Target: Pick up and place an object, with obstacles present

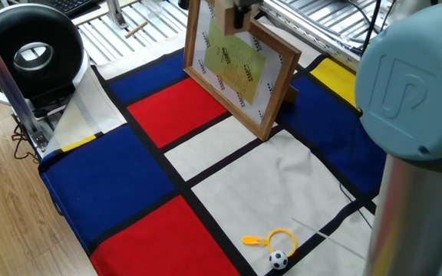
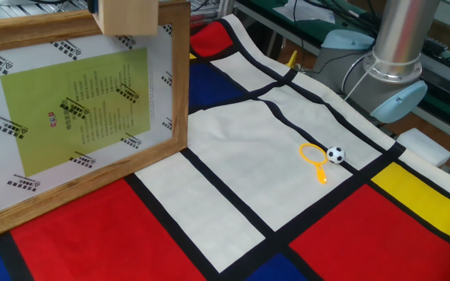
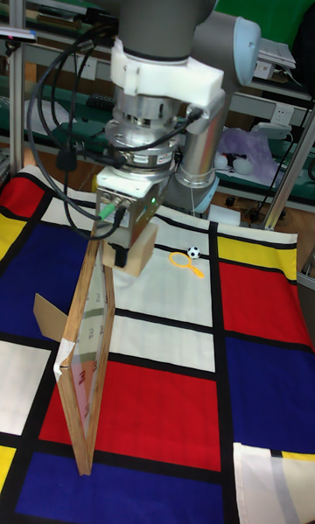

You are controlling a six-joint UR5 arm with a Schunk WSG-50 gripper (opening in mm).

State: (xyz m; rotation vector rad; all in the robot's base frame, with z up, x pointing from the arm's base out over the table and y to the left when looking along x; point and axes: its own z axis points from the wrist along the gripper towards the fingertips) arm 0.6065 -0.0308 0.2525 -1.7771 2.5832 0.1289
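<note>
Gripping the wooden cube (image 3: 138, 246) between closed jaws, gripper (image 3: 128, 227) at centre left of the tall fixed view, cube carried in the air and not resting on the cloth. Key relation: cube right at the top rail of the picture frame (image 3: 87, 362), whose upright edge runs from below the cube down to lower left in that view; so close that no gap between cube and rail can be made out, contact or clearance impossible to tell. Frame's long axis roughly lengthwise along the cloth, so any crossing looks like a move across its thin edge, needing height kept above the rail, judging from this. In the other fixed view, cube (image 2: 130, 16) at top left, overlapping the frame's (image 2: 180, 86) top rail, fingers cut off by the picture's upper border. In 1 fixed view, cube (image 1: 227, 18) at top centre against the frame (image 1: 278, 84), dark gripper part beside it, grip not readable. Only the tall fixed view shows the whole wrist and the frame edge-on; only the 2 side views show the printed face; all 3 views show the yellow ring (image 2: 312, 154) and small football (image 2: 335, 154) lying right next to each other.
</note>
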